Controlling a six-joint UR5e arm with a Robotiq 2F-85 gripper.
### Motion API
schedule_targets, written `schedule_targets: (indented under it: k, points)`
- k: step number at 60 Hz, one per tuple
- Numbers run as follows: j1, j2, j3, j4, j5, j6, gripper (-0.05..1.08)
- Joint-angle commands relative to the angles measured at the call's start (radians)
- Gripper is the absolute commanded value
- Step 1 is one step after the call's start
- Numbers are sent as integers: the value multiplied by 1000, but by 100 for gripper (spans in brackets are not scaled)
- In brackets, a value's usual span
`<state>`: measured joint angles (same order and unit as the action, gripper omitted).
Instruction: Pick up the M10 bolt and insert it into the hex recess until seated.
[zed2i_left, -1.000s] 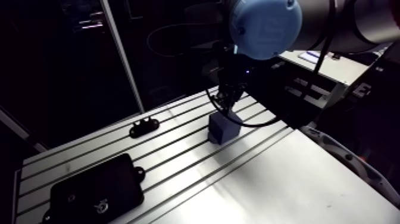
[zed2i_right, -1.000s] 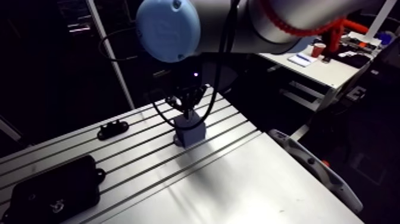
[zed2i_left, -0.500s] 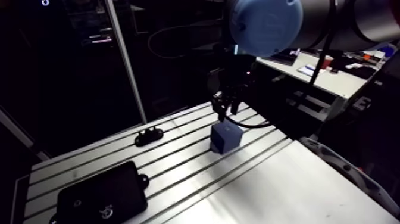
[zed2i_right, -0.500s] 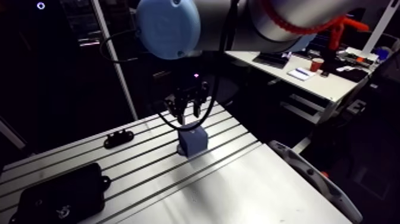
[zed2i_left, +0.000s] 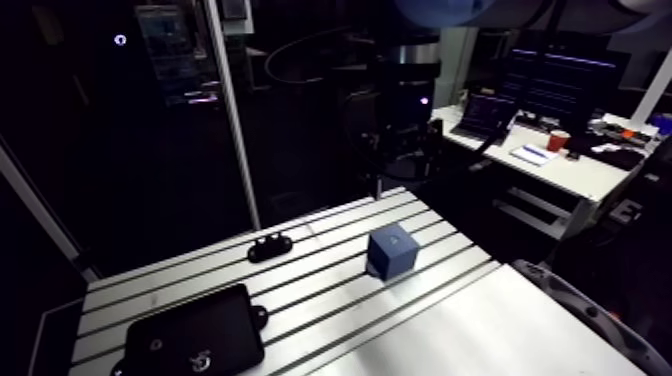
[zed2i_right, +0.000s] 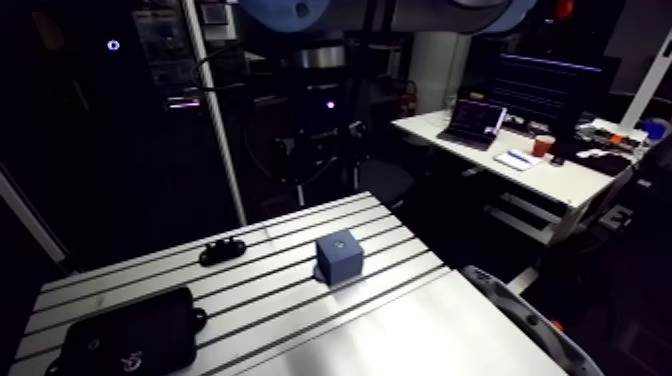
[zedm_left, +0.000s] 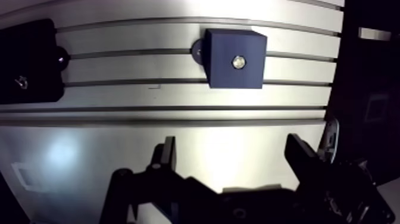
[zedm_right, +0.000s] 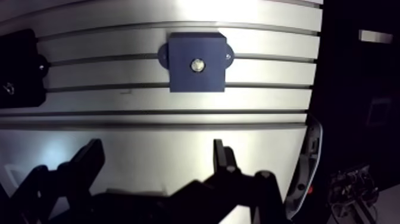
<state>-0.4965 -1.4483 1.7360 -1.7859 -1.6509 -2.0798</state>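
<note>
Two changes show in the arm view: the end effector (zedm_left: 232, 149), earlier down at the blue block (zed2i_left: 391, 250), now hangs dimly at upper centre, leaving the block alone mid-frame on the surface (zed2i_left: 325, 238). Wrist view: it is spread and empty; ahead, the bolt (zedm_left: 238, 61) sits in the block's top, likely inserted, its depth unreadable.

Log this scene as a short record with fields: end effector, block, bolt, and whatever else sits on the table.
end effector: open, holding nothing, well above the table
blue block: standing on the slotted part of the table, ahead of the fingers
bolt: metal head shows in the centre of the block's top face
others: black plate and small black bracket, both apart from the block
</note>
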Motion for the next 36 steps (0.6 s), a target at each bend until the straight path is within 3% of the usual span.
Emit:
schedule_targets:
  k: [1, 7, 9, 11, 15, 17, 36]
  points:
    - [94, -39, -117, 158, -14, 182, 0]
    - [147, -33, -156, 169, -10, 246, 0]
    - [182, -30, -181, 185, 1, 282, 0]
    - [182, -30, -181, 185, 1, 282, 0]
    - [237, -29, -211, 193, 33, 331, 0]
    - [254, -31, -217, 193, 39, 338, 0]
    - [370, -51, -277, 260, 50, 365, 0]
